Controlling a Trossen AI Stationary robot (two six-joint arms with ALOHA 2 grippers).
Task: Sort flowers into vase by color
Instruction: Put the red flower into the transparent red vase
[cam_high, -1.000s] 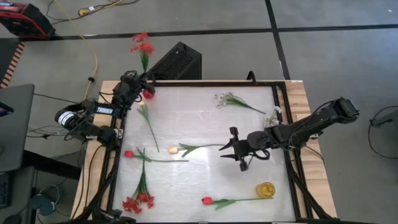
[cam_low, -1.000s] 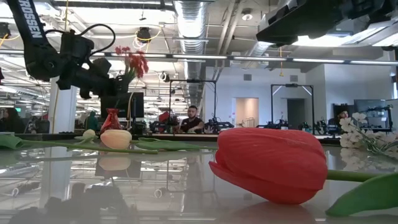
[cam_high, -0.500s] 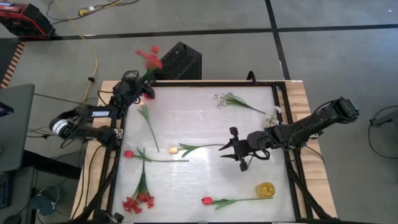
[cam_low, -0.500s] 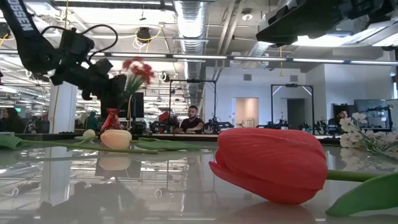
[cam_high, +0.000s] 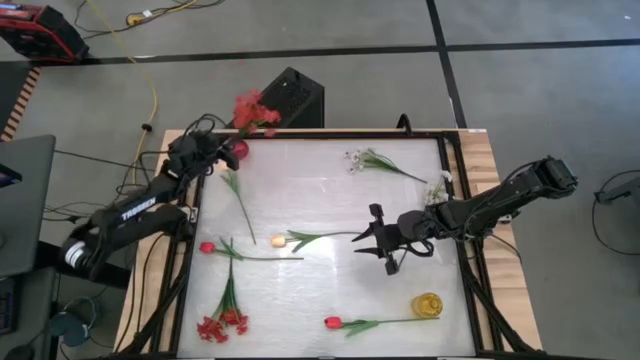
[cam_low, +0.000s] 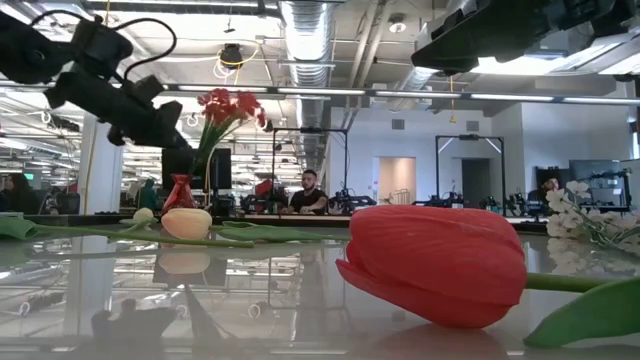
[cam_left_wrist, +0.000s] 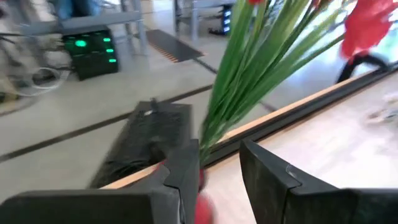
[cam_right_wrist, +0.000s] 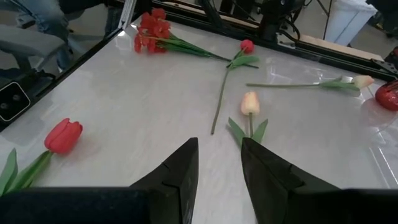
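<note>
A red clustered flower (cam_high: 254, 110) stands with its stems in a small red vase (cam_high: 238, 150) at the table's far left corner, leaning on the rim; its blooms (cam_low: 228, 103) rise above the vase (cam_low: 180, 192). My left gripper (cam_high: 207, 153) is open just left of the vase. In the left wrist view the green stems (cam_left_wrist: 249, 68) rise beyond its fingertips (cam_left_wrist: 219, 163). My right gripper (cam_high: 386, 246) hovers open over the table's middle right, fingertips (cam_right_wrist: 217, 163) apart, touching nothing. Loose flowers lie flat on the table.
On the table lie a pale orange tulip (cam_high: 279, 241), a red-pink tulip (cam_high: 206, 247), red clustered blooms (cam_high: 222, 325), a red tulip (cam_high: 333, 322), a pale bud stem (cam_high: 237, 195) and white sprigs (cam_high: 368, 160). A yellow vase (cam_high: 428, 304) stands near right. A black box (cam_high: 285, 98) sits beyond the far edge.
My left arm has swung and drawn its gripper a little toward the table's near edge. The red clustered flower has tipped further to the right, its blooms swinging from beyond the far edge toward the vase, while its stem ends stayed in the vase.
</note>
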